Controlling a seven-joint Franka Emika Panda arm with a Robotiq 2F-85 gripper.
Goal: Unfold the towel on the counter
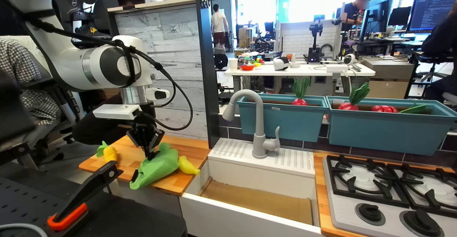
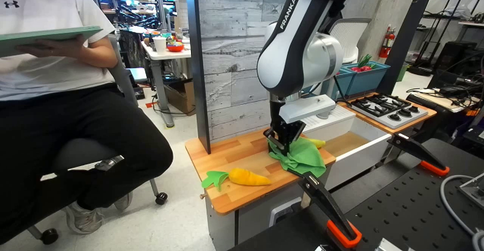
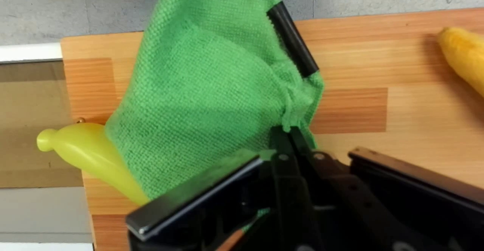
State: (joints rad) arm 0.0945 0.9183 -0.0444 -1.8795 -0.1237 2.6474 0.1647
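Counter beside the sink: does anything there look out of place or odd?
Yes. The banana-like yellow toy pokes past the counter edge toward the sink, and the bunched green towel overhangs an adjoining edge, so neither lies fully on top.

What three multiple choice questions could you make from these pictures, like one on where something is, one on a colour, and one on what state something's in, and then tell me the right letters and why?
1. Where does the toy carrot lie?
A: in the sink
B: on the stove
C: on the wooden counter

2. In the wrist view, what colour is the strip on the edge of the towel?
A: black
B: white
C: red

3. How does the towel lie?
A: spread out fully flat
B: rumpled, with folds in it
C: rolled into a tight tube

Right letters:
1 C, as an exterior view shows it resting on the wood.
2 A, as it stands out black against the green cloth.
3 B, as both exterior views show it heaped and creased.
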